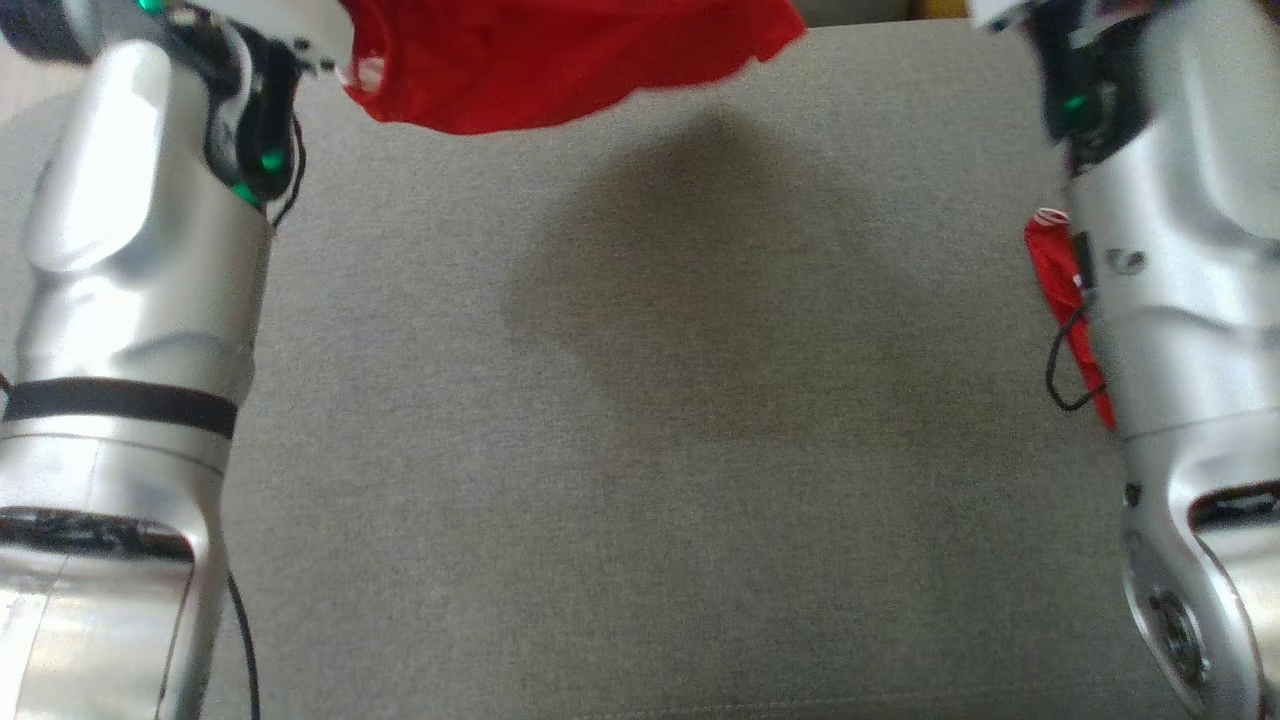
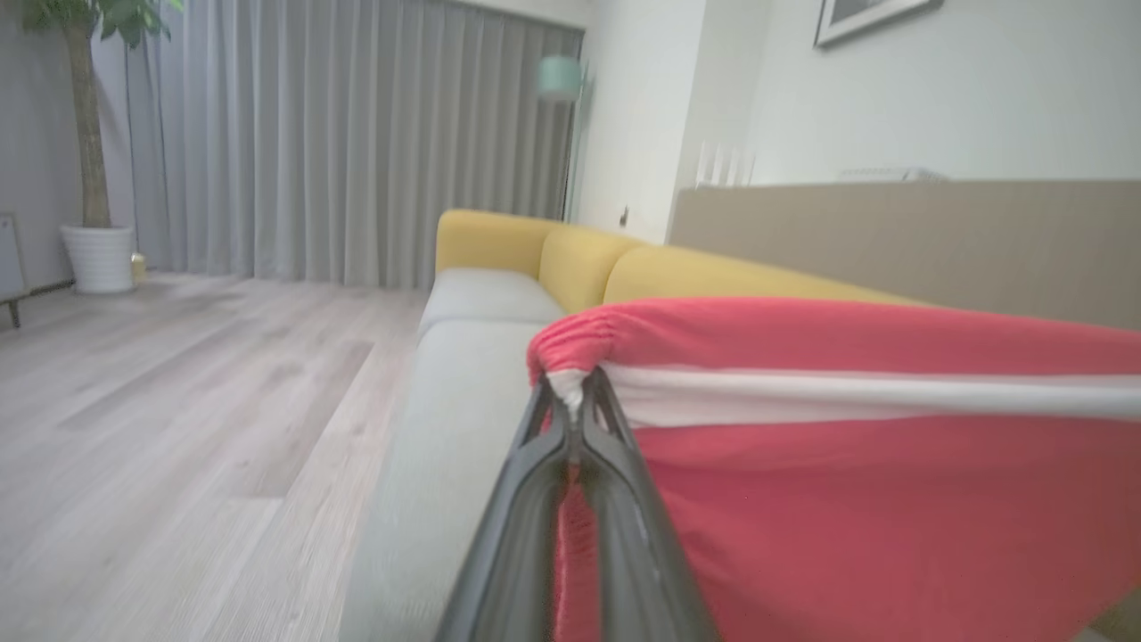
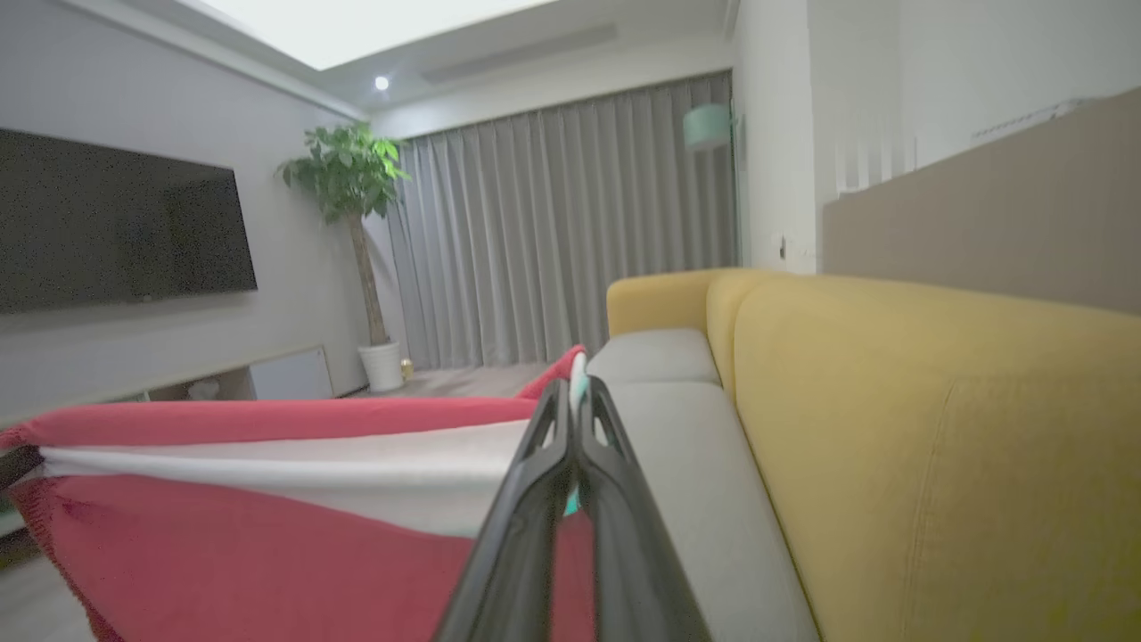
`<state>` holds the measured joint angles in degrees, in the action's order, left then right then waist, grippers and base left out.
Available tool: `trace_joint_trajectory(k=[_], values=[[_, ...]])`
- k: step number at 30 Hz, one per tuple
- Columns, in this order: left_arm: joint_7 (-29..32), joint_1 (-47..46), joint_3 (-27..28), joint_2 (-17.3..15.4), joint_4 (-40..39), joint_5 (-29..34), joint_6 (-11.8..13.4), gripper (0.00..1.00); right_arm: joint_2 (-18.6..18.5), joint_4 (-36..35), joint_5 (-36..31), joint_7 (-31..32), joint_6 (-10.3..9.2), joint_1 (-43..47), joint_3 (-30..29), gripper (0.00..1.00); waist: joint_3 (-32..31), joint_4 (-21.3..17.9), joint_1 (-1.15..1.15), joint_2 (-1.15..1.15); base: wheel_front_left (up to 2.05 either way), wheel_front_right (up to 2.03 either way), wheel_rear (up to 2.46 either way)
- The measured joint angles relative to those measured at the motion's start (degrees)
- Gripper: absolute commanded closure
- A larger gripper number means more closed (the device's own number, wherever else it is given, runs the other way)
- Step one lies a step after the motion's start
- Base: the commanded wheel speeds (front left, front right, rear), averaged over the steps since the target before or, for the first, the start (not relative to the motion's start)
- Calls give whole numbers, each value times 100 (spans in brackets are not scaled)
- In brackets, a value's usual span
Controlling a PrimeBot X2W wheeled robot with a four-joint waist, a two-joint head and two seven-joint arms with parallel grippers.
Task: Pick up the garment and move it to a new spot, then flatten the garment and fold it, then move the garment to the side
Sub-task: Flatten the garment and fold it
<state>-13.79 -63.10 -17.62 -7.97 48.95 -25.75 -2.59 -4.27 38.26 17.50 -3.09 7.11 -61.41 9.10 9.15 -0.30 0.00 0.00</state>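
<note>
Garment [image 1: 560, 60], red with a white band, hangs in the air at twelve o'clock of the head view, stretched between the two arms and clear of the grey sofa seat [image 1: 640, 560] below it. A soft dark shadow [image 1: 700, 290] lies on the seat near the centre of that view. The left forearm [image 1: 140, 250] stands at nine o'clock and the right forearm [image 1: 1170, 300] at three. A narrow red strip [image 1: 1065, 300] shows against the right forearm's inner side. It is probably part of a separate garment lying on the seat, though the frame is too blurred to be sure.

In the left wrist view the left gripper [image 2: 578, 397] has its two dark fingers pressed together on a bunched corner of the garment, at the end of the white band. The cloth spreads away toward three o'clock. In the right wrist view the right gripper [image 3: 575, 397] is likewise clamped on the garment's edge at the white band, with the cloth running off toward nine o'clock. The yellow backrest [image 3: 936, 428] lies at three o'clock there, grey curtains [image 3: 570, 232] at twelve and a potted plant [image 3: 348, 178] at eleven. Pale wooden floor [image 2: 178, 401] covers nine o'clock of the left wrist view.
</note>
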Motion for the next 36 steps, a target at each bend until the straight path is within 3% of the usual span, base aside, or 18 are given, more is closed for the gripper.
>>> trace_joint_trajectory(k=[4, 9, 14, 19, 27, 36], values=[[0, -13, -98, 179, 1187, 135, -2, 100, 9, 1295, 120, -209, 0, -134, 488, 100, 40, -41, 0, 0, 0, 0, 0], [171, 259, -187, 444, 2224, 34, -96, 100, 9, 2234, 617, -354, 0, -9, 1213, 100, 187, -2, 0, 0, 0, 0, 0], [73, 671, -183, 610, 2408, -129, -100, 100, 11, 2732, 967, -564, 0, 577, 1611, 100, 430, 94, 1, 0, 0, 0, 0], [-43, 1127, -168, 657, 2301, -246, -204, 100, 24, 2771, 1308, -861, 0, 1226, 1714, 100, 486, 162, 0, 0, 0, 0, 0], [-43, 2780, -36, 652, 570, -62, -300, 100, 30, 2098, 1673, -1107, 0, 2711, 1766, 100, 197, 161, 0, 0, 0, 0, 0], [-43, 5006, 210, 378, -1534, 53, -448, 100, 71, -43, 1009, -1111, 0, 5349, 650, 100, -366, 175, 0, 0, 0, 0, 0]])
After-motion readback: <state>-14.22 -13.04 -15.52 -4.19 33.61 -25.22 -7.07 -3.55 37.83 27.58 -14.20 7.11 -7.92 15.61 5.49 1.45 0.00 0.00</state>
